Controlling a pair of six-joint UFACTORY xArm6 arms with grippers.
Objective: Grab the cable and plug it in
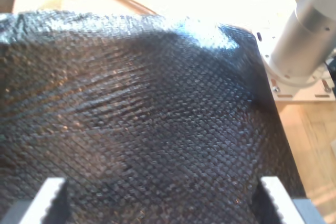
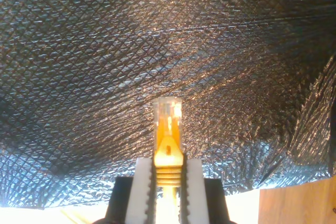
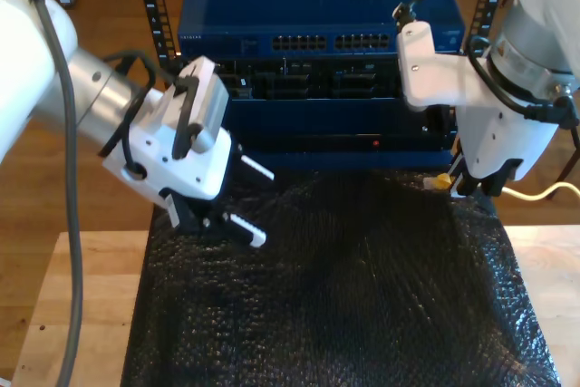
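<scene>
Cable [image 2: 168, 145]: pale yellow, ending in a clear yellowish plug; the ribbed boot sits between the white fingers of my second gripper [image 2: 168, 174], and the plug tip projects beyond them over the black mat [image 2: 157, 40].
Cable, exterior view: the plug end [image 3: 439, 181] shows just beside the gripper at that view's right, with a pale length trailing off towards the right edge.
Second gripper: jaws clamped on the cable's boot, holding it just above the mat's far edge.
First gripper [image 3: 250, 202]: jaws apart, nothing between the toothed fingers [image 1: 50, 198]; it hangs over the mat at the exterior view's left, well apart from the cable.
Rack unit [image 3: 317, 38]: blue, with rows of ports, standing behind the mat.
Table [image 3: 82, 287]: light wood, under the mat.
</scene>
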